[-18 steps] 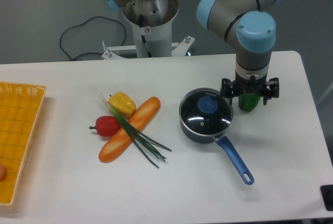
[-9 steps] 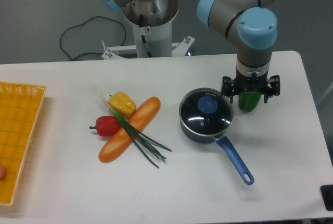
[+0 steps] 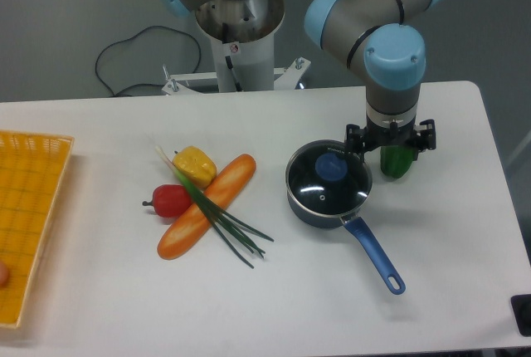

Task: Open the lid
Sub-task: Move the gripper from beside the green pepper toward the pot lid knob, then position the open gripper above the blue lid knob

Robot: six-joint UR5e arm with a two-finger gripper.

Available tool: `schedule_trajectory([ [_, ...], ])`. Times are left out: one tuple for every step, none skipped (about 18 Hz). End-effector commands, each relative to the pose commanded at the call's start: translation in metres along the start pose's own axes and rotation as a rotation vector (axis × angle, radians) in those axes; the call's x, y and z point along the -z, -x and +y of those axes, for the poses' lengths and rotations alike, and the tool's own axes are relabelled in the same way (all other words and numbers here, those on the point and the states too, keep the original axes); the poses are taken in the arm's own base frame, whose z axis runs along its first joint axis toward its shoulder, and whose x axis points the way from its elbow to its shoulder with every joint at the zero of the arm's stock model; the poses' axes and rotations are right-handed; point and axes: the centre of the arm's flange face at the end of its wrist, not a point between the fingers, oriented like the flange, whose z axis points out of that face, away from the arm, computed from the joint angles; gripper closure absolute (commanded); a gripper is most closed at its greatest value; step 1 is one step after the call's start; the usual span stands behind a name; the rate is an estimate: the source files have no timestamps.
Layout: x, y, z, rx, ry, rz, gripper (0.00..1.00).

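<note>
The lid (image 3: 328, 178) is seated on the saucepan (image 3: 340, 207) at centre right; the end effector (image 3: 390, 146) hangs just right, open.

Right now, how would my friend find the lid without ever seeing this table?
Look at the white table, right of the vegetables, for the dark blue saucepan with a long handle. The lid sits on it: round, see-through glass with a blue knob.

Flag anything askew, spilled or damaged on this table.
Nothing stands out. The round glass lid with blue knob sits level on the dark blue saucepan; the vegetables lie in a loose pile, nothing spilled.
</note>
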Motion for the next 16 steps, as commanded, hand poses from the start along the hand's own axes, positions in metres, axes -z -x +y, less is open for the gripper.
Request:
schedule_trajectory([
  [0.001,0.000,-0.001,-0.004,-0.001,-0.001,0.00],
  [0.001,-0.001,-0.002,-0.006,0.000,0.000,0.00],
  [-0.001,-0.002,-0.002,-0.009,0.001,0.000,0.00],
  [0.002,-0.005,-0.005,-0.016,-0.004,0.000,0.00],
  [0.004,-0.005,-0.006,-0.016,-0.012,0.002,0.00],
  [0.006,-0.006,-0.008,-0.016,-0.024,0.011,0.00],
  [0.008,-0.008,-0.010,-0.007,-0.042,0.034,0.00],
  [0.008,-0.011,-0.011,-0.007,-0.057,0.061,0.00],
  [0.005,-0.013,-0.011,-0.010,-0.053,0.079,0.00],
  [0.002,-0.015,-0.010,-0.021,-0.035,0.090,0.00],
  [0.002,-0.016,-0.010,-0.026,-0.023,0.099,0.00],
  [0.003,-0.016,-0.009,-0.033,-0.020,0.105,0.00],
  [0.004,-0.018,-0.009,-0.048,-0.017,0.107,0.00],
  [0.006,-0.020,-0.010,-0.085,-0.017,0.104,0.00],
  [0.013,-0.021,-0.014,-0.135,-0.022,0.095,0.00],
  [0.019,-0.027,-0.019,-0.185,-0.018,0.100,0.00],
])
